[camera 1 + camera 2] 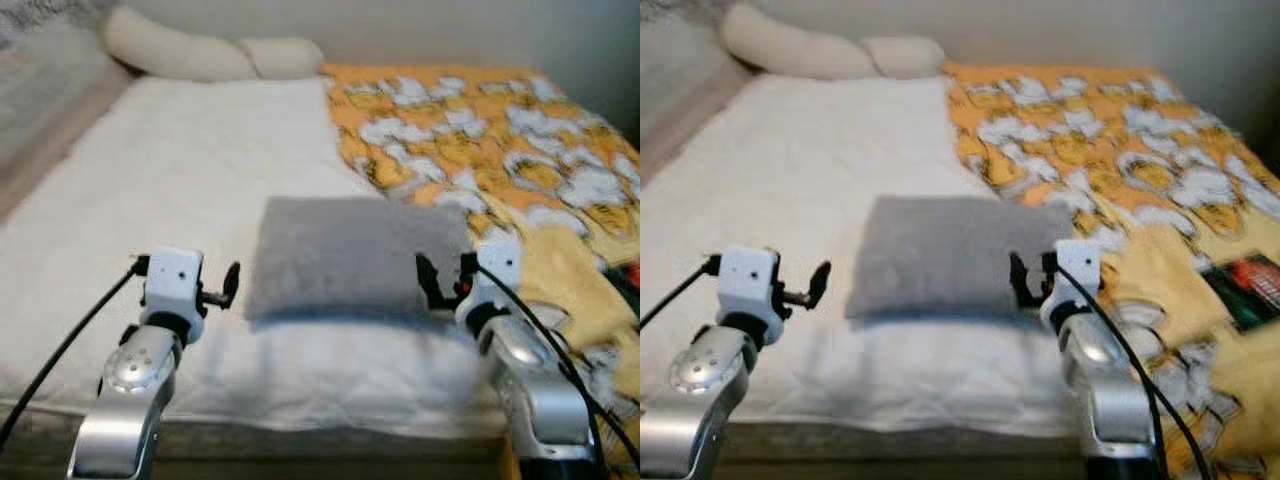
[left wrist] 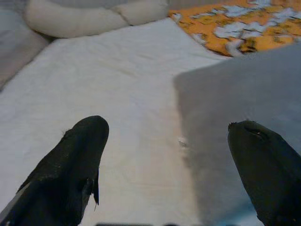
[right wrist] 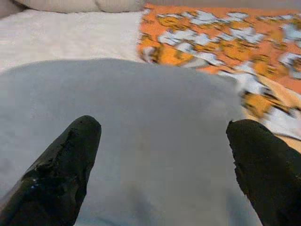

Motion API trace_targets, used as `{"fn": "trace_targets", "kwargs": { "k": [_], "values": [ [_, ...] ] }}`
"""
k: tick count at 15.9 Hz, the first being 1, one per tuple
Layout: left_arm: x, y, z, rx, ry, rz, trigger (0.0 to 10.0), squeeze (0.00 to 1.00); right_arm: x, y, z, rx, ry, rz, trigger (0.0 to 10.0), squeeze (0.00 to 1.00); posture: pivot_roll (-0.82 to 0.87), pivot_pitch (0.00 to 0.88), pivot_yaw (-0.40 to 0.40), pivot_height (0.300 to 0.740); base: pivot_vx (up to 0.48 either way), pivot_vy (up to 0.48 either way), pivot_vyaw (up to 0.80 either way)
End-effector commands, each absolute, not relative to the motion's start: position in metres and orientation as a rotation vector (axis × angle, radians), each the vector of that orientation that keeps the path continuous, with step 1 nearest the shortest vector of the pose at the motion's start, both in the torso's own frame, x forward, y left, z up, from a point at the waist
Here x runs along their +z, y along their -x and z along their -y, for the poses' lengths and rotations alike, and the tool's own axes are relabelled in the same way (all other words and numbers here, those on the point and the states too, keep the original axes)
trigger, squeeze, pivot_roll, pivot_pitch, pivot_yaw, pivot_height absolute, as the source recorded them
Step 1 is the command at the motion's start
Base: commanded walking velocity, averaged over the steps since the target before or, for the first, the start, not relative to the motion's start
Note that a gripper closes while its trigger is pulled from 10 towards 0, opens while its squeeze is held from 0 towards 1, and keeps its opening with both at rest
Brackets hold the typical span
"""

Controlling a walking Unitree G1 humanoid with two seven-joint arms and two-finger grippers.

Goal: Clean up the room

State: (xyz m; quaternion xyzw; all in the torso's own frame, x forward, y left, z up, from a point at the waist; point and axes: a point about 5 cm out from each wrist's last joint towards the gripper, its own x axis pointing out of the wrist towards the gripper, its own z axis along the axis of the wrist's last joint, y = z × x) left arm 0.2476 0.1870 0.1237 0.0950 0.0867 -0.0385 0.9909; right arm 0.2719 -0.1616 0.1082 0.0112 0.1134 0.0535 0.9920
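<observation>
Grey pillow [image 1: 355, 258] lies flat on white sheet [image 1: 170, 190], near front edge of bed, its right end touching orange patterned blanket [image 1: 500, 130]. My left gripper [image 1: 222, 290] hovers just beside pillow's left end — fingers [image 2: 77, 165] spread wide, nothing between them. My right gripper [image 1: 432, 285] sits at pillow's right front corner, fingers [image 3: 61, 165] spread over grey fabric — not pinching it. Cream bolster [image 1: 200, 52] lies at head of bed.

Bedroom, home: bed with white sheet [image 1: 180, 180], cream bolster [image 1: 180, 48] at far end, orange patterned duvet [image 1: 480, 130] right.
</observation>
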Motion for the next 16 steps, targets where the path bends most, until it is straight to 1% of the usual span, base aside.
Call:
{"fn": "trace_targets", "kwargs": {
  "k": [1,9,13,16],
  "values": [
    [0.125,-0.247,-0.192,-0.061,-0.202,-0.170,10.0,0.00,0.112,-0.273,0.154,0.135,-0.039,-0.210,10.0,0.00,-0.08,0.000,-0.008,0.740,0.319,0.000,0.00],
    [0.125,-0.246,-0.192,-0.062,-0.205,-0.173,10.0,0.00,0.112,-0.272,0.154,0.130,-0.042,-0.210,10.0,0.00,-0.08,0.000,-0.009,0.740,0.319,0.000,0.00],
    [0.130,-0.245,-0.187,-0.113,-0.221,-0.152,10.0,0.00,0.117,-0.273,0.161,0.103,-0.037,-0.197,10.0,0.00,-0.08,0.000,-0.008,0.740,0.000,0.000,0.00],
    [0.137,-0.243,-0.178,-0.206,-0.202,-0.119,10.0,0.00,0.120,-0.277,0.177,0.060,-0.029,-0.184,10.0,0.00,-0.07,0.000,-0.018,0.740,0.000,0.000,0.00]
  ]
}}
